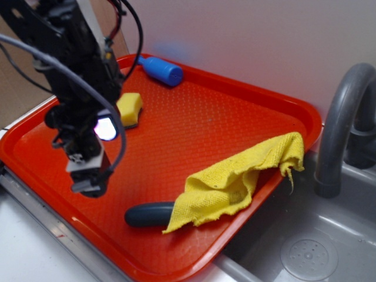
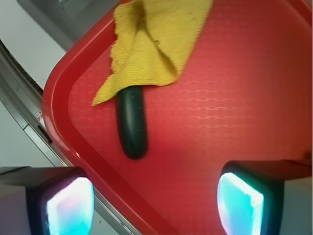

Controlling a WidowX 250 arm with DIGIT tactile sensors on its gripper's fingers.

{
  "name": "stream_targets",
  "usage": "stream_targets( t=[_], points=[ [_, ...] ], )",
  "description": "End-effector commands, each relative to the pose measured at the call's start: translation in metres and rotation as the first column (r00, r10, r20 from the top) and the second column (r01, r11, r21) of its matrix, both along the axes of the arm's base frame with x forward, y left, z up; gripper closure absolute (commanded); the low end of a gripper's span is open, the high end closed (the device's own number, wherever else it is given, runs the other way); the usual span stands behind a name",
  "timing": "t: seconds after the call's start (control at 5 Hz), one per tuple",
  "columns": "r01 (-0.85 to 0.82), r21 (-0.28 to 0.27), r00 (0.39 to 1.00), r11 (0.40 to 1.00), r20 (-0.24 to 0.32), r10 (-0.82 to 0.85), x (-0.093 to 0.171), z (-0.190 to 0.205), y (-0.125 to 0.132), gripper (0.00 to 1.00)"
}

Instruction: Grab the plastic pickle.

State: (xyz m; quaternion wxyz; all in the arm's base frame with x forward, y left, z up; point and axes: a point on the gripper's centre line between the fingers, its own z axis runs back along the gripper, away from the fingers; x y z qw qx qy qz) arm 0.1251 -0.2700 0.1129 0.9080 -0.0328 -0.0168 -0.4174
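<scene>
The plastic pickle, a dark slate-green oblong, lies on the red tray near its front edge. Its right end is hidden under a yellow cloth. In the wrist view the pickle lies lengthwise ahead of the jaws, its far end under the cloth. My gripper hangs above the tray's left part, to the left of the pickle and apart from it. In the wrist view the gripper is open and empty, its two pads wide apart.
A bright blue bottle lies at the tray's back. A yellow sponge block sits behind the arm. A grey sink with a curved tap is to the right. The tray's front rim borders a metal counter edge.
</scene>
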Motion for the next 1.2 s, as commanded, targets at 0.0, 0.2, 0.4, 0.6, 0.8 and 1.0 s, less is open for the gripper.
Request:
stream_targets(
  t=[0.0,0.2,0.4,0.6,0.8,1.0],
  points=[
    [0.027,0.029,0.999,0.999,-0.037,-0.026,-0.010,-0.019,-0.030,0.00],
    [0.092,0.027,0.994,0.995,-0.069,-0.090,-0.014,-0.035,-0.047,0.00],
    [0.079,0.100,0.992,0.992,-0.107,-0.068,-0.015,-0.054,-0.051,0.00],
    [0.069,0.228,0.994,0.971,-0.104,-0.046,-0.019,-0.073,-0.051,0.00],
    [0.056,0.254,0.991,0.966,-0.130,-0.023,-0.021,-0.082,-0.047,0.68],
    [0.012,0.257,0.991,0.966,-0.133,0.023,-0.018,-0.074,-0.040,1.00]
  ],
)
